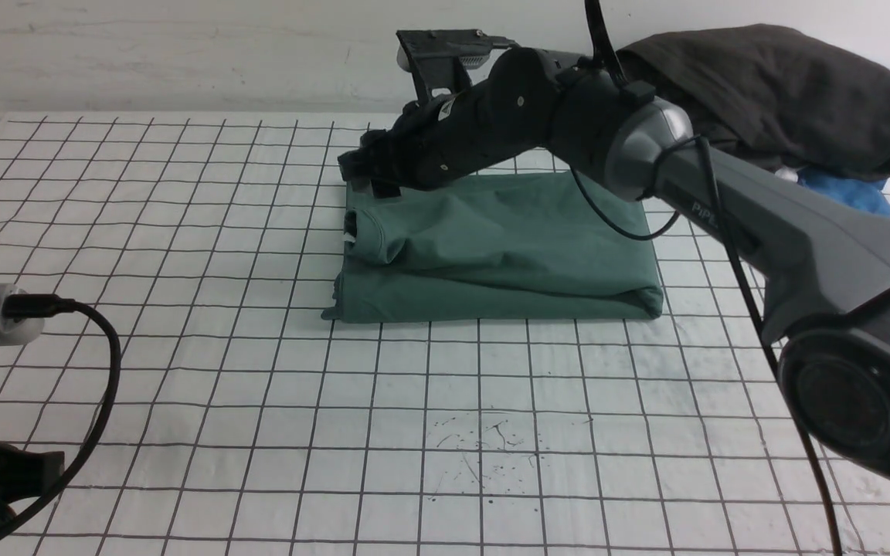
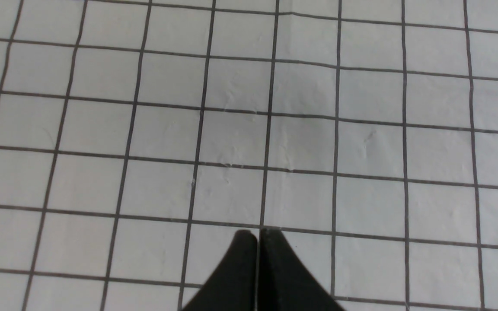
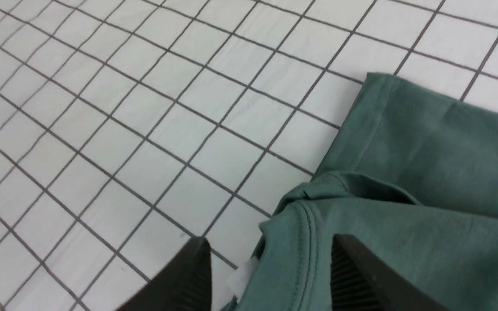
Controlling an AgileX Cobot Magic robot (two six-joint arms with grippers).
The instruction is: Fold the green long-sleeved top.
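Note:
The green long-sleeved top [image 1: 491, 255] lies folded into a thick rectangle on the gridded table at the middle back. Its ribbed neck and white label [image 1: 351, 232] face left. My right arm reaches over it, and the right gripper [image 1: 360, 166] hovers at the fold's far left corner. In the right wrist view the right gripper [image 3: 270, 244] is open and empty, its fingers on either side of the collar [image 3: 305, 233], above the cloth, with the label [image 3: 242, 276] beside one finger. My left gripper [image 2: 257, 235] is shut and empty over bare grid.
A dark charcoal garment [image 1: 785, 93] is heaped at the back right over a bright blue garment [image 1: 847, 193]. The left arm's black cable [image 1: 105, 347] loops over the table's left edge. White gridded cover [image 1: 445, 432] spans the table.

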